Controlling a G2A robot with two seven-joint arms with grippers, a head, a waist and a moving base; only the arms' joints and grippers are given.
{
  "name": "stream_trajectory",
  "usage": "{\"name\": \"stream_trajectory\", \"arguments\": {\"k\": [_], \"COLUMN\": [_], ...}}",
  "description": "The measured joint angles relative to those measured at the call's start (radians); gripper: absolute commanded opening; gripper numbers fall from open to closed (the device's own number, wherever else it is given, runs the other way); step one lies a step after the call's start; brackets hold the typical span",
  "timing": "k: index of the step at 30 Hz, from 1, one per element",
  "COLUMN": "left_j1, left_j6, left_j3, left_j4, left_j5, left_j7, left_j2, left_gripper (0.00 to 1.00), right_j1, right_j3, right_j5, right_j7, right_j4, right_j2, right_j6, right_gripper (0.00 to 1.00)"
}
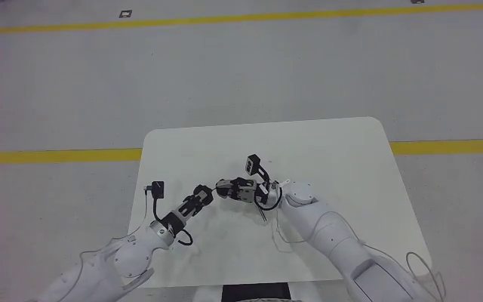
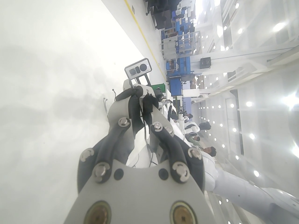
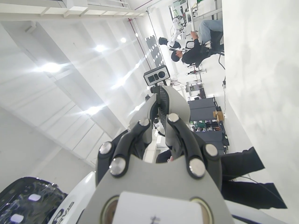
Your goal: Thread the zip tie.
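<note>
Left end effector [image 1: 207,192] and right end effector [image 1: 223,186] tip to tip over the table [image 1: 339,151], zip tie [image 2: 145,131] at the left one.
Seen from above: both end effectors nearly touching, toward 9 o'clock of the table's middle, the right at 2 o'clock of the left. Left wrist view: left end effector [image 2: 141,95] drawn almost closed on a thin dark strip, read as the zip tie, running from between the black pads [image 2: 133,103] back toward the palm. Right wrist view: right end effector [image 3: 158,90] closed, ribbed pads [image 3: 163,108] pressed together at the tips; not discernible whether any part of the zip tie sits between them.
</note>
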Motion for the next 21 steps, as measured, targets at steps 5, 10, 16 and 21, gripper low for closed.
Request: {"name": "stream_trajectory", "arguments": {"k": [5, 10, 16, 21], "left_j1": [0.018, 0.036, 0.049, 0.054], "left_j6": [0.0, 0.0, 0.0, 0.0], "left_j3": [-0.023, -0.043, -0.058, -0.07], "left_j4": [0.001, 0.005, 0.007, 0.01], "left_j5": [0.007, 0.012, 0.019, 0.024], "left_j7": [-0.012, -0.029, -0.047, -0.065], "left_j2": [-0.008, -0.017, -0.03, -0.042], "left_gripper": [0.17, 0.16, 0.13, 0.11], "right_j1": [-0.001, -0.001, 0.001, 0.004], "right_j3": [-0.001, -0.001, -0.001, -0.002], "right_j5": [-0.003, -0.001, -0.001, -0.005], "right_j7": [0.007, 0.012, 0.014, 0.007], "right_j4": [0.0, 0.001, 0.005, 0.012], "right_j2": [0.0, 0.0, -0.001, -0.002], "right_j6": [-0.002, -0.005, -0.003, 0.003], "right_gripper": [0.0, 0.0, 0.0, 0.0]}}
